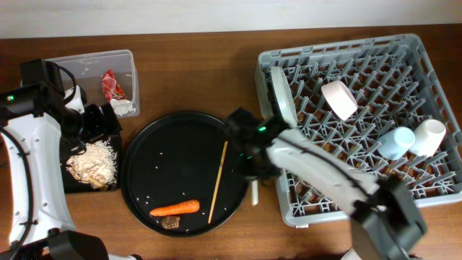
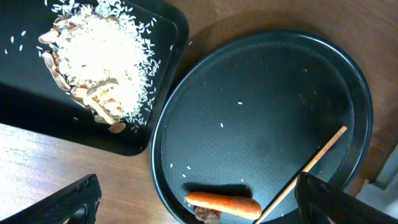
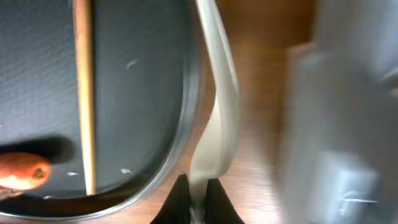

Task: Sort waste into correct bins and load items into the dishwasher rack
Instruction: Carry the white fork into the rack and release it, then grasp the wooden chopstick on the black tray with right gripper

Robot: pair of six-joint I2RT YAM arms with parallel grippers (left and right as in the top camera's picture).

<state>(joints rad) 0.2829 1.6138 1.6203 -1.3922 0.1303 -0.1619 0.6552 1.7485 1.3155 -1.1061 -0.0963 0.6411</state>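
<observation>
Right pincer (image 3: 198, 210) pinching white plastic fork (image 3: 219, 106), left pincer (image 2: 196, 183) spread wide

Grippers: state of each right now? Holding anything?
left gripper: open, holding nothing.
right gripper: shut on the white fork, gripped partway along.

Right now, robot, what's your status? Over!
Right tool shut on white plastic fork, beside the dishwasher rack. Left tool open above square black tray. Chopstick, carrot lie on the round one. Path to rack looks clear.
</observation>
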